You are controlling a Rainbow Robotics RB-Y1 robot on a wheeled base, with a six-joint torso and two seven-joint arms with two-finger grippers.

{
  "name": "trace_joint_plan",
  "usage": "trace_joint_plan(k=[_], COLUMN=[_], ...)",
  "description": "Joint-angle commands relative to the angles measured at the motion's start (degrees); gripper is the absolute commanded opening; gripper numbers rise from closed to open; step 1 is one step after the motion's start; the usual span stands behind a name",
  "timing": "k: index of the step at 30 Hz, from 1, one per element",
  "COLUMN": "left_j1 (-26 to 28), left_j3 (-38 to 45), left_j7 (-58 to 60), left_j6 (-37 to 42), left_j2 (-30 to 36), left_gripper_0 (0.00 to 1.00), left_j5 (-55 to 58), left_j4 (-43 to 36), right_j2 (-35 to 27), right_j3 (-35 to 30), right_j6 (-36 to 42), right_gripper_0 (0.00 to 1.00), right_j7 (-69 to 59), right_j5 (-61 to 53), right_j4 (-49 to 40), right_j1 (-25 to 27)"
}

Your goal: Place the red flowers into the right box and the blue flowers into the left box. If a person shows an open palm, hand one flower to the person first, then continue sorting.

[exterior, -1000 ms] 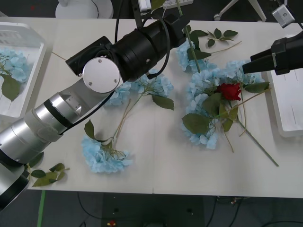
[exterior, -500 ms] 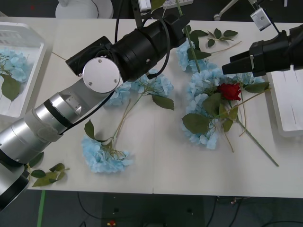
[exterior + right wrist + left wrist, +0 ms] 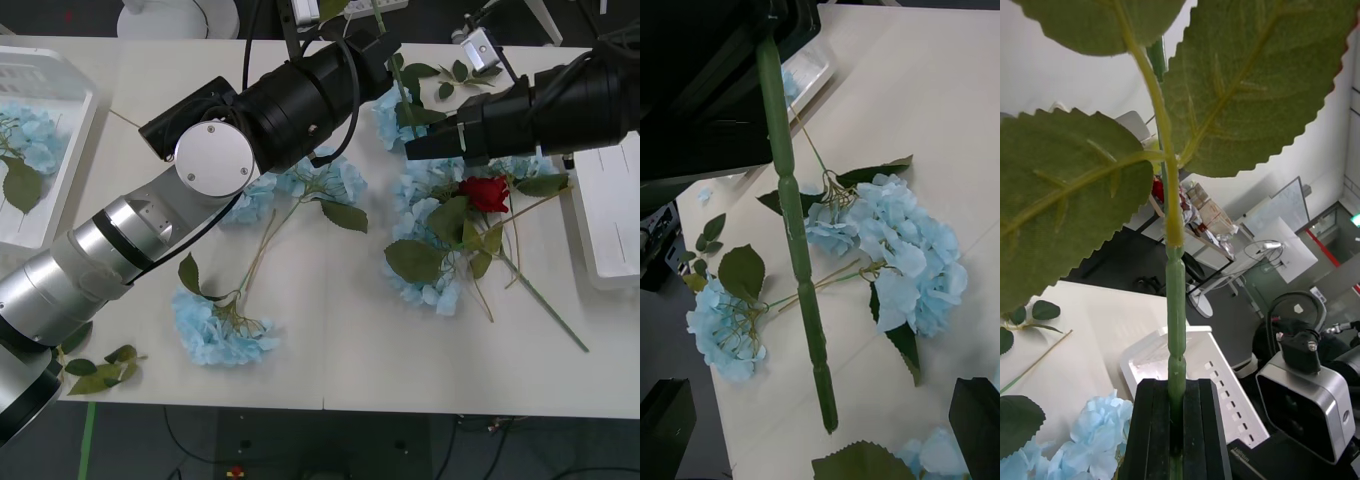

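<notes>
1. The left pincer [image 3: 1174, 420] is clamped shut on the green stem [image 3: 1175, 315] of a flower. It is held up at the far side of the bench [image 3: 330, 360], beyond the loose heap of blue flowers [image 3: 425, 215]. The stem stands upright between the black fingers, with broad leaves [image 3: 1067, 195] above the grip; the bloom cannot be seen, so its colour cannot be told.
2. The right pincer [image 3: 412, 149] reaches toward that held stem from the right box [image 3: 612, 225] side. In its wrist view the fingers [image 3: 666, 420] stand wide apart and empty.
3. The relation that matters, as I judge it: the stem's lower part [image 3: 801, 277] hangs straight ahead of the right pincer, its long axis running up and down across the gap between the fingers, so the right arm is placed to take it.
4. A red rose [image 3: 485, 191] lies on the heap just near the right arm. More blue flowers [image 3: 222, 330] lie nearer the bench's front edge, and some [image 3: 28, 135] already rest in the left box [image 3: 70, 150].
</notes>
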Motion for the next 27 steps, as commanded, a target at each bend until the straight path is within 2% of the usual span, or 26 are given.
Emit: trace_joint_plan(k=[1,2,4,9,15,17,22,23,24,25,26,27], left_j1=[-2.84,-2.84,-2.84,-2.84,-2.84,-2.84,-2.84,-2.84,-2.84,-2.84,-2.84,-2.84], left_j3=[-0.45,-0.45,-0.45,-0.45,-0.45,-0.45,-0.45,-0.45,-0.45,-0.45,-0.45,-0.45], left_j7=[-3.99,-3.99,-3.99,-3.99,-3.99,-3.99,-3.99,-3.99,-3.99,-3.99,-3.99,-3.99], left_j6=[-0.74,-0.74,-0.74,-0.74,-0.74,-0.74,-0.74,-0.74,-0.74,-0.74,-0.74,-0.74], left_j2=[-1.06,-1.06,-1.06,-1.06,-1.06,-1.06,-1.06,-1.06,-1.06,-1.06,-1.06,-1.06], left_gripper_0=[0.00,0.00,0.00,0.00,0.00,0.00,0.00,0.21,0.55,0.82,1.00,1.00], left_j5=[-0.59,-0.59,-0.59,-0.59,-0.59,-0.59,-0.59,-0.59,-0.59,-0.59,-0.59,-0.59], left_j4=[-0.85,-0.85,-0.85,-0.85,-0.85,-0.85,-0.85,-0.85,-0.85,-0.85,-0.85,-0.85], right_j2=[2.52,2.79,3.14,3.67,3.84,3.75,3.75,3.84,3.75,3.75,3.75,3.75], right_j3=[2.26,2.26,2.26,2.43,2.43,2.43,2.43,2.43,2.43,2.43,2.43,2.43], right_j6=[-2.89,-2.89,-2.89,-3.07,-3.42,-3.51,-3.68,-3.77,-3.77,-3.77,-3.77,-3.86], right_gripper_0=[1.00,1.00,0.93,0.45,0.05,0.00,0.00,0.00,0.00,0.00,0.00,0.00], right_j7=[-2.79,-2.87,-3.14,-4.11,-5.07,-5.34,-5.51,-5.42,-5.51,-5.42,-5.42,-5.42], right_j5=[0.79,1.14,1.49,1.40,0.88,0.79,0.79,0.79,0.79,0.79,0.79,0.79], right_j4=[-1.84,-1.84,-1.75,-1.84,-1.84,-1.84,-1.84,-1.84,-1.84,-1.84,-1.84,-1.75], right_j1=[-3.70,-3.79,-3.88,-3.97,-3.97,-3.97,-3.97,-3.97,-3.97,-3.97,-3.97,-3.97])
